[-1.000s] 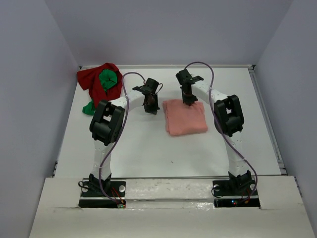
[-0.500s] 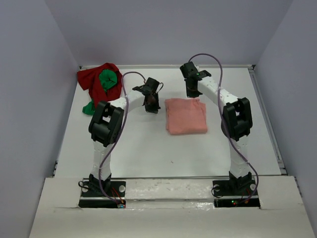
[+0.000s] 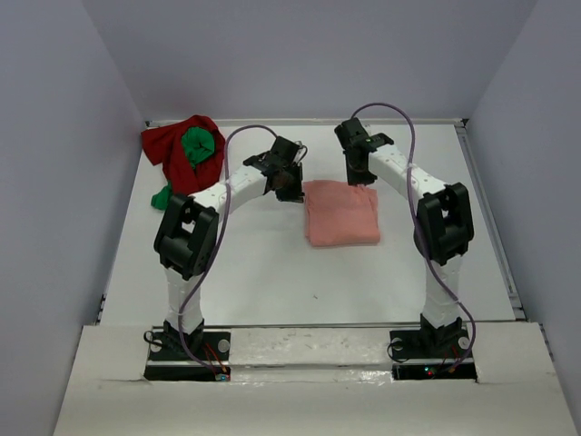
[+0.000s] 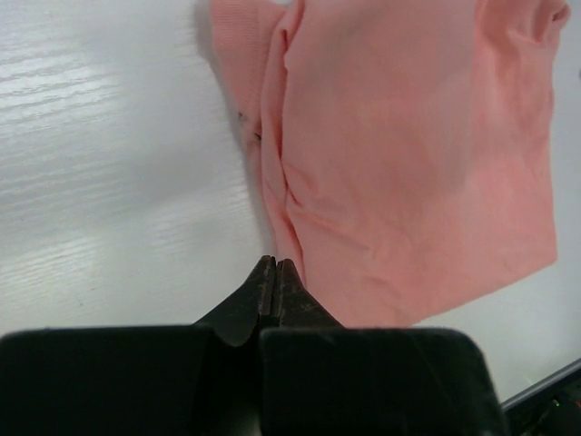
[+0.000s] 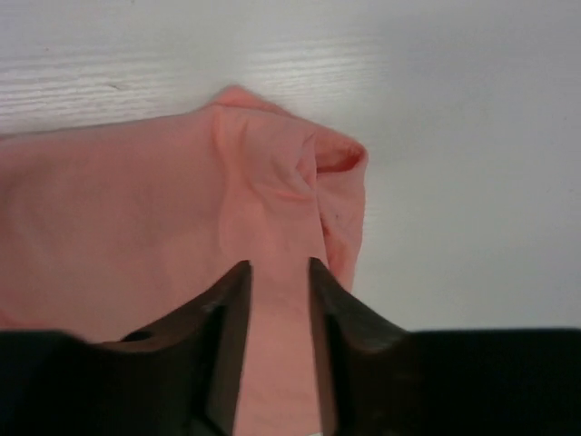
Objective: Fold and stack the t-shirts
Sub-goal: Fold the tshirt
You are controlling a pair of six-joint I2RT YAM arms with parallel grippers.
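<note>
- Mid-surface [image 3: 272, 272], between the two arms: the salmon-pink t-shirt [image 3: 340, 213] lies folded into a rough rectangle with nothing stacked on it. It looks light and limp — cloth that will sag and unfold if lifted by one point. It would be best taken by a pinch through all layers at a corner or along a folded edge.
- Its look: matte, softly creased, with layered hems along the left edge. A small rolled lip of fabric shows at the far right corner in the right wrist view.
- At the shirt's left edge, the left pincer [image 4: 274, 272] has its tips pressed together on nothing, the points sitting just beside the layered hem.
- At the far right corner, the right pincer [image 5: 277, 272] stands narrowly parted over the cloth. Pink fabric shows in the gap, but nothing appears pinched.
- Far-left corner of the surface, well apart from both arms: the dark red t-shirt [image 3: 172, 145] lies in an unfolded heap. The green t-shirt [image 3: 198, 145] is bunched on top of it, with a tail spilling out at the near side.
- These two look equally soft and liable to tangle — judged best separated by lifting the green one from its topmost bunch. Both have yet to be folded, so the task appears roughly a third done.
</note>
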